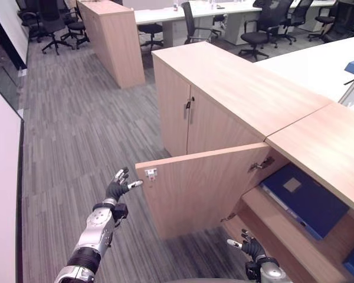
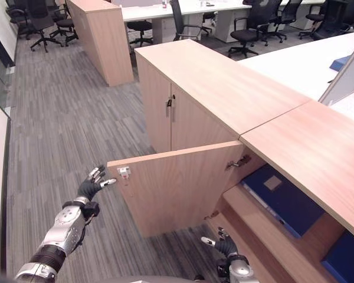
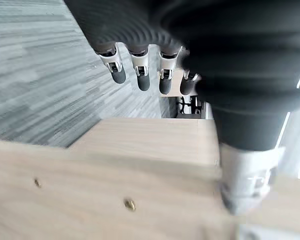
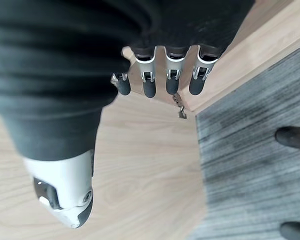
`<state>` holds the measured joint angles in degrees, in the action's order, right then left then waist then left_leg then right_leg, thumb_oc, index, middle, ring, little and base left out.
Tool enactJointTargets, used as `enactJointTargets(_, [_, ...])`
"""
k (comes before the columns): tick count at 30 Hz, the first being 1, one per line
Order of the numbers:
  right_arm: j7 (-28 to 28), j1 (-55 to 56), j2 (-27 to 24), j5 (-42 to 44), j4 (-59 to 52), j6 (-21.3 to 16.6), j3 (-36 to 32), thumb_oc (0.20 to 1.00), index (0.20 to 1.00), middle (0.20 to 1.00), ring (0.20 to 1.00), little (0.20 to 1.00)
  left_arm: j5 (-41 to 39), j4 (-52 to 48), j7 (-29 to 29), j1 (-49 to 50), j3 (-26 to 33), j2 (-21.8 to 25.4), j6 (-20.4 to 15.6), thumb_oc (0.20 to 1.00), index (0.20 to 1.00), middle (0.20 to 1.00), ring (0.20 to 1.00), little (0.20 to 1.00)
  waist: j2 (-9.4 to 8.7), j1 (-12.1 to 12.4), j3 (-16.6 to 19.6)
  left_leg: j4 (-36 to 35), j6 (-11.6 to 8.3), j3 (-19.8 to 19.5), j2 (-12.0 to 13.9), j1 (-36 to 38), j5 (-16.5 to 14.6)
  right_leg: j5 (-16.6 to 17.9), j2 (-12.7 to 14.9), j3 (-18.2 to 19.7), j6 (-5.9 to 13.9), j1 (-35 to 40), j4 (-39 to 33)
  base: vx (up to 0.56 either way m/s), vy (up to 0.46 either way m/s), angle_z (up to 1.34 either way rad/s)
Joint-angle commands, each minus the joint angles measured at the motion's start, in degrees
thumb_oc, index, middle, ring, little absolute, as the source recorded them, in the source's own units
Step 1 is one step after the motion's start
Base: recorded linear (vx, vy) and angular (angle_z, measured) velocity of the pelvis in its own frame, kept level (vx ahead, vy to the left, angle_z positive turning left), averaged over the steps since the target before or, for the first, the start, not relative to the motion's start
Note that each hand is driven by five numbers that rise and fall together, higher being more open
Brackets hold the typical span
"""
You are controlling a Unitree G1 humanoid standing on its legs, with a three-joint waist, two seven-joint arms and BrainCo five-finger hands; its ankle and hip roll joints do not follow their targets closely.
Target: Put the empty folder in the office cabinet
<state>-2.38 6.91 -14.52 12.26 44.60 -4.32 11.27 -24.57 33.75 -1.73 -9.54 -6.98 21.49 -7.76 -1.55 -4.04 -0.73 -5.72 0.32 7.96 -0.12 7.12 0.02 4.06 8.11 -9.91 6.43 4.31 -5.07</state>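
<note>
Left eye view: blue folder (image 1: 307, 197) lies flat on the cabinet shelf (image 1: 283, 230), at 3 o'clock of the half-open door (image 1: 194, 186); left hand (image 1: 119, 186), fingers spread and empty, sits just beside the door's free edge, apparently to swing it shut. Right wrist view: right hand (image 4: 162, 80) hangs with fingers straight, holding nothing.

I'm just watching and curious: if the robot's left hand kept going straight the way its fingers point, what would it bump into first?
Most likely the open cabinet door. The left hand has straight fingers aimed at the door's free edge, near the small latch. A small gap seems to remain, though depth is hard to judge.
</note>
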Motion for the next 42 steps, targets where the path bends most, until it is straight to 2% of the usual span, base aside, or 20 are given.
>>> enactJointTargets(1, [0.31, -2.61, -1.84, -0.54, -1.50, -1.94, 0.92, 1.000, 1.000, 1.000, 1.000, 1.000, -2.23, 3.26, -0.48, -6.85, -1.10, 0.51, -3.67, 1.000, 1.000, 1.000, 1.000, 1.000, 0.97, 0.40, -0.23, 0.72, -2.76, 3.21, 2.71, 2.29, -3.93, -2.52, 3.10, -2.00, 5.11, 1.15, 4.05, -0.01, 0.002, -0.11])
enactJointTargets(11, [0.28, -3.52, -1.59, 0.08, 1.59, -1.22, -0.09, 1.000, 1.000, 1.000, 1.000, 1.000, -1.69, 2.74, -2.57, -7.78, -5.54, -2.43, -2.72, 1.000, 1.000, 1.000, 1.000, 1.000, 0.83, -0.57, -0.35, 0.72, -2.34, 3.92, 2.57, 2.24, -3.93, -2.15, 3.39, -1.23, 5.42, 0.17, 4.91, -0.01, 0.001, -0.05])
enactJointTargets(20, [0.29, -4.69, -0.78, 0.94, 2.32, -0.77, -1.06, 1.000, 1.000, 1.000, 1.000, 1.000, 0.71, -1.15, -5.77, -6.17, -10.92, -4.16, -1.47, 1.000, 1.000, 1.000, 1.000, 1.000, 0.39, -0.30, -1.47, 0.72, -1.70, 3.63, 1.91, 1.27, -3.79, -1.66, 4.39, -1.75, 5.94, -1.22, 6.41, -0.02, 0.025, 0.00])
enactJointTargets(23, [0.03, -5.53, -0.53, 1.80, 2.80, -0.88, -1.54, 1.000, 1.000, 1.000, 1.000, 1.000, 1.56, -2.79, -6.99, -6.31, -13.03, -3.57, -1.11, 1.000, 1.000, 1.000, 1.000, 1.000, 0.16, -0.11, -2.53, 0.72, -1.50, 3.58, 1.56, -0.11, -3.45, -0.86, 5.07, -1.84, 6.48, -2.54, 6.57, -0.12, 0.022, 0.01])
enactJointTargets(27, [-0.12, -8.78, -0.64, 2.29, 2.93, -1.00, -1.17, 1.000, 1.000, 1.000, 1.000, 1.000, 3.54, -5.31, -9.02, -5.46, -15.26, -0.36, -0.90, 1.000, 1.000, 1.000, 1.000, 1.000, 0.54, 0.25, -4.87, 0.88, -1.38, 5.16, 1.87, -3.14, -2.54, 1.96, 6.13, -1.44, 7.52, -7.20, 8.43, -0.17, -0.026, -0.12])
enactJointTargets(28, [-0.12, -9.74, -0.73, 2.36, 2.64, -0.99, -0.99, 1.000, 1.000, 1.000, 1.000, 1.000, 3.72, -6.03, -9.68, -4.89, -15.60, 0.90, -0.82, 1.000, 1.000, 1.000, 1.000, 1.000, 0.91, 0.59, -5.51, 1.05, -1.42, 6.00, 2.37, -4.05, -2.12, 2.49, 6.68, -2.40, 7.67, -8.22, 9.38, -0.26, -0.068, -0.22])
enactJointTargets(29, [-0.05, -10.75, -0.75, 2.38, 2.82, -0.99, -0.80, 1.000, 1.000, 1.000, 1.000, 1.000, 4.06, -7.12, -10.50, -3.85, -15.87, 2.51, -0.48, 1.000, 1.000, 1.000, 1.000, 1.000, 1.54, 1.47, -6.06, 1.41, -1.38, 7.29, 2.96, -5.15, -1.60, 2.44, 7.82, -5.08, 7.55, -8.71, 10.93, -0.25, -0.040, -0.51])
enactJointTargets(31, [0.25, -11.98, -0.56, 2.14, 2.50, -1.06, -0.30, 1.000, 1.000, 1.000, 1.000, 1.000, 3.47, -10.21, -12.78, 0.90, -15.16, 5.63, 0.38, 1.000, 1.000, 1.000, 1.000, 1.000, 3.01, 3.62, -6.04, 2.14, -1.19, 10.58, 4.28, -6.54, -0.85, -0.98, 10.56, -11.92, 6.09, -7.32, 15.94, -0.20, 0.004, -0.78])
enactJointTargets(32, [0.25, -11.94, -0.52, 2.13, 2.49, -1.06, -0.25, 1.000, 1.000, 1.000, 1.000, 1.000, 3.46, -10.33, -12.80, 1.02, -15.11, 5.70, 0.44, 1.000, 1.000, 1.000, 1.000, 1.000, 2.93, 3.64, -6.06, 2.13, -1.19, 10.65, 4.23, -6.46, -0.87, -1.12, 10.65, -11.81, 6.10, -7.39, 16.16, -0.11, 0.015, -0.68])
enactJointTargets(34, [0.56, -12.72, -0.32, 1.67, 3.22, -0.90, -0.06, 1.000, 1.000, 1.000, 1.000, 1.000, 2.54, -12.52, -14.03, 4.69, -14.22, 6.97, 0.86, 1.000, 1.000, 1.000, 1.000, 1.000, 3.44, 5.07, -5.75, 2.45, -0.92, 12.84, 4.71, -6.60, -0.52, -1.64, 12.44, -14.12, 5.76, -6.26, 18.94, -0.08, -0.015, -0.80])
enactJointTargets(35, [0.70, -13.83, -0.01, 1.44, 4.39, -0.77, 0.20, 1.000, 1.000, 1.000, 1.000, 1.000, 1.31, -14.57, -14.98, 7.63, -13.53, 7.55, 1.18, 1.000, 1.000, 1.000, 1.000, 1.000, 3.78, 6.42, -5.27, 2.95, -0.73, 15.02, 5.12, -7.02, -0.29, -1.16, 14.46, -16.79, 5.94, -5.00, 20.53, -0.09, -0.107, -0.78])
enactJointTargets(36, [0.60, -15.03, 0.19, 1.32, 5.42, -0.74, 0.49, 1.000, 1.000, 1.000, 1.000, 1.000, 0.87, -15.78, -15.78, 9.51, -12.97, 8.06, 1.42, 1.000, 1.000, 1.000, 1.000, 1.000, 3.79, 7.77, -4.51, 3.07, -0.86, 16.06, 5.04, -7.27, -0.65, -0.83, 16.07, -18.59, 7.24, -3.00, 22.02, -0.06, -0.115, -0.72])
enactJointTargets(40, [0.70, -14.52, 0.23, 0.97, 6.19, -0.72, 0.55, 1.000, 1.000, 1.000, 1.000, 1.000, 0.77, -18.19, -16.91, 12.69, -12.12, 8.92, 1.89, 1.000, 1.000, 1.000, 1.000, 1.000, 3.37, 8.81, -3.81, 3.90, -1.31, 18.25, 4.98, -7.01, -0.37, -1.70, 15.55, -18.91, 7.91, -0.67, 18.68, -0.01, -0.114, -0.98])
enactJointTargets(41, [0.86, -14.36, 0.08, 0.76, 5.95, -0.70, 0.69, 1.000, 1.000, 1.000, 1.000, 1.000, 0.81, -18.95, -16.79, 13.99, -11.47, 9.23, 1.69, 1.000, 1.000, 1.000, 1.000, 1.000, 3.66, 8.59, -3.57, 3.83, -1.65, 18.77, 5.26, -6.73, -0.04, -2.08, 14.87, -18.61, 7.98, 0.04, 16.48, 0.01, -0.180, -0.33])
enactJointTargets(42, [1.34, -14.18, -0.64, 0.59, 5.68, -0.58, 0.80, 1.000, 1.000, 1.000, 1.000, 1.000, 0.41, -19.55, -17.00, 15.41, -10.99, 9.28, 1.59, 1.000, 1.000, 1.000, 1.000, 1.000, 4.91, 7.72, -3.54, 3.94, -2.50, 19.55, 6.18, -6.54, 0.91, -3.61, 13.29, -17.51, 7.81, 0.62, 13.60, 0.01, -0.186, -0.29])
